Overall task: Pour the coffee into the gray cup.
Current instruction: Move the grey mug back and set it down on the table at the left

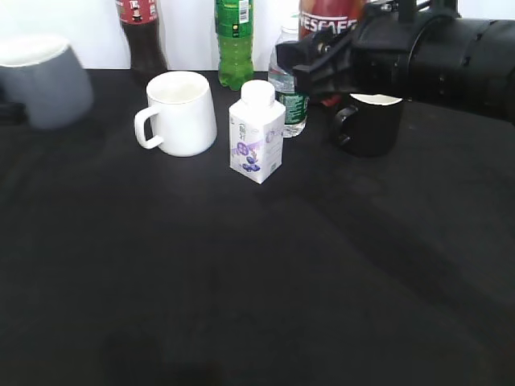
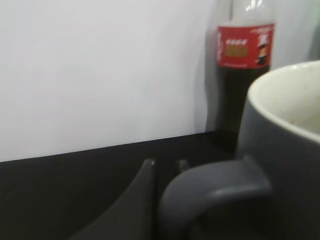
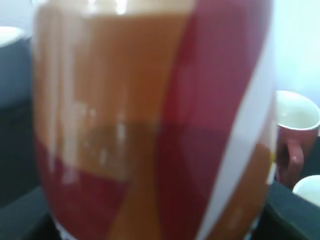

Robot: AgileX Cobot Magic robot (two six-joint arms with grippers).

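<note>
In the exterior view the gray cup (image 1: 44, 80) sits blurred at far left while the right pincer (image 1: 310, 64) meets the coffee (image 1: 326, 24); the left wrist view shows the cup handle (image 2: 215, 192) beside one finger (image 2: 135, 205), pincer state indeterminate; the right wrist view is filled by the coffee, pincer state indeterminate.

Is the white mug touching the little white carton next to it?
Apart. The exterior view shows a strip of black table between the white mug and the carton.
</note>
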